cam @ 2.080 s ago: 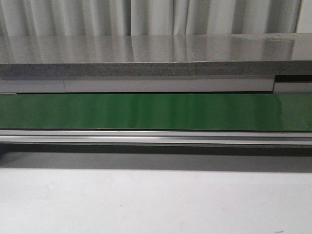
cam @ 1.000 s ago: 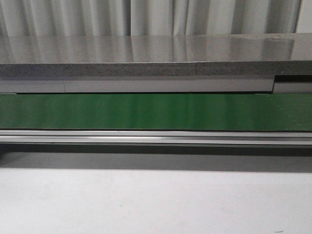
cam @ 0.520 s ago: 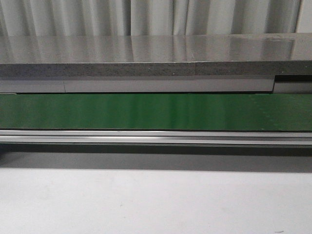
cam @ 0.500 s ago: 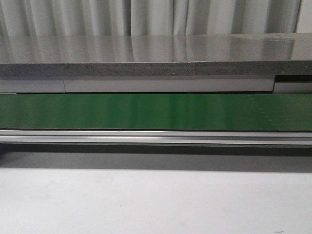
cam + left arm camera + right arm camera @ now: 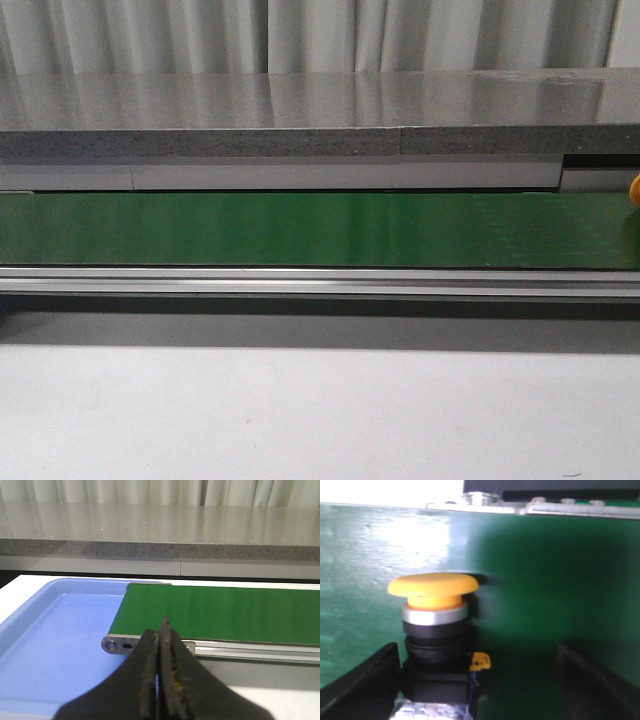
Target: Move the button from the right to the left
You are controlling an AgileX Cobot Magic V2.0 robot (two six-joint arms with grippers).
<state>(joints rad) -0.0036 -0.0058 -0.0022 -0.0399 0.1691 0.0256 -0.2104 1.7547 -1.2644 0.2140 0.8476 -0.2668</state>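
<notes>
Button (image 5: 636,189) has newly appeared at the green belt's (image 5: 300,228) right edge.

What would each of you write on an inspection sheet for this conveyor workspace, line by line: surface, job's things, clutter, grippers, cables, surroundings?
Surface: green conveyor belt running left to right, white table in front.
Job's things: button with yellow cap lying on its side on the belt; only a sliver shows at the front view's right edge.
Clutter: nothing seen.
Grippers: left gripper, jaws shut on nothing; right gripper, jaws open either side of the button, apparently not gripping.
Cables: nothing seen.
Surroundings: blue tray at the belt's left end, grey stone counter, pale curtain behind.
</notes>
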